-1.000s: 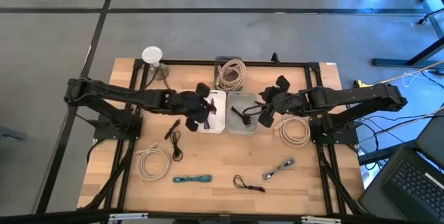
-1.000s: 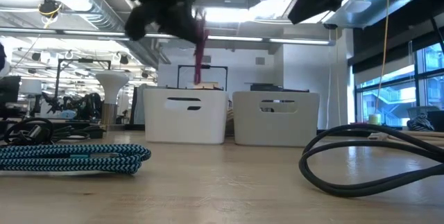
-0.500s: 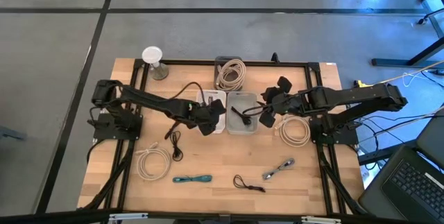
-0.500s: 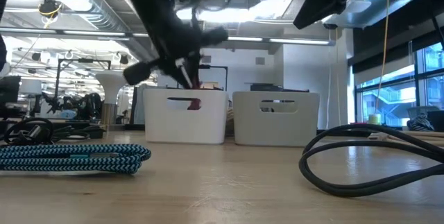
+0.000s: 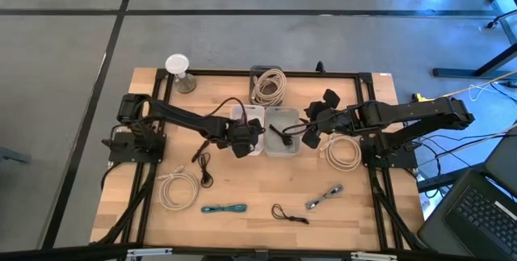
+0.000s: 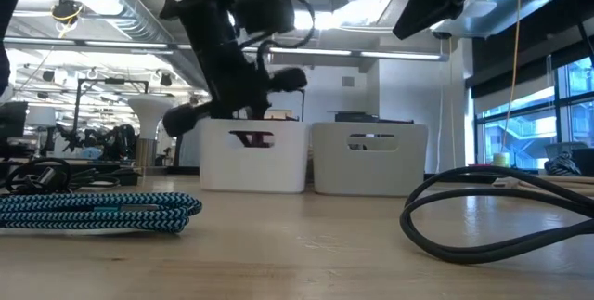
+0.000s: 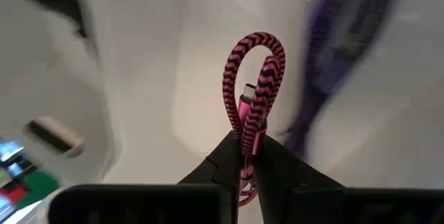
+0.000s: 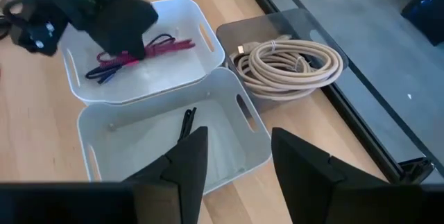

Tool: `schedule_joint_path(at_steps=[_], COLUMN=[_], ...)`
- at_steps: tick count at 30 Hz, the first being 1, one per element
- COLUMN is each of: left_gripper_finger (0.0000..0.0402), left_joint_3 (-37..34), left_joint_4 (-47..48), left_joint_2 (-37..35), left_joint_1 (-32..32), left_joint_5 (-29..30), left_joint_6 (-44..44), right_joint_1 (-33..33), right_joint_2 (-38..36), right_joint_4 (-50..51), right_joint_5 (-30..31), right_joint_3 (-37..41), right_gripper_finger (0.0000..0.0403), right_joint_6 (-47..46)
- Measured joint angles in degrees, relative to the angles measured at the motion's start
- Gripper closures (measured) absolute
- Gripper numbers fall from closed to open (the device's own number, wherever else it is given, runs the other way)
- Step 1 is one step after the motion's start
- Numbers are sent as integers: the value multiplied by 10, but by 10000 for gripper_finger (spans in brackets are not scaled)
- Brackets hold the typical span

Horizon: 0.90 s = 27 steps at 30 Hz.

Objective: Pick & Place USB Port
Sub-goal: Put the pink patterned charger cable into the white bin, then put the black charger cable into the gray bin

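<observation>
My left end effector [image 7: 251, 172] low inside left white bin [image 5: 255, 149], fingers pinched on looped pink cable [image 7: 253, 106], so release lands inside. Right end effector [image 8: 234, 156] parted, empty, parked over right bin [image 8: 246, 116].

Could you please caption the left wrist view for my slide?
Left pincer shut on a looped pink braided cable inside the white bin.

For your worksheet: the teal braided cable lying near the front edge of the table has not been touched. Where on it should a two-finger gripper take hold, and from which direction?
Grip the teal braided cable across the middle of its bundle, coming straight down from above. It lies flat on the table as a long, narrow coil, so the strands run side by side there and fingers closing across the short width would likely gather them all. Its ends look looser.
</observation>
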State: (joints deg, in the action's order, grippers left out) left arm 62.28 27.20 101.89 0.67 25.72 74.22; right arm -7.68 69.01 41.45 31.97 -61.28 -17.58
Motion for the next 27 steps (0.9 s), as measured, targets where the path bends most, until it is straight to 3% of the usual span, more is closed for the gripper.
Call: schedule_joint_path(at_steps=[7,15,18,23,27], left_gripper_finger=[364,314,297,283,286], left_joint_3=[1,1,1,1,1], left_joint_4=[0,-2,-2,4,16], left_joint_2=[-2,-3,-3,-39,-125], left_joint_1=[7,25,33,59,86], left_joint_5=[-4,2,41,164,159], left_joint_6=[-22,-32,-38,-82,-218], right_joint_1=[0,0,0,0,0], right_joint_2=[0,0,0,0,0], right_joint_4=[0,0,0,0,5], right_joint_5=[0,0,0,0,0], right_joint_3=[0,0,0,0,0], right_gripper_finger=[242,242,242,242,242], right_joint_6=[0,-2,-3,-3,-4])
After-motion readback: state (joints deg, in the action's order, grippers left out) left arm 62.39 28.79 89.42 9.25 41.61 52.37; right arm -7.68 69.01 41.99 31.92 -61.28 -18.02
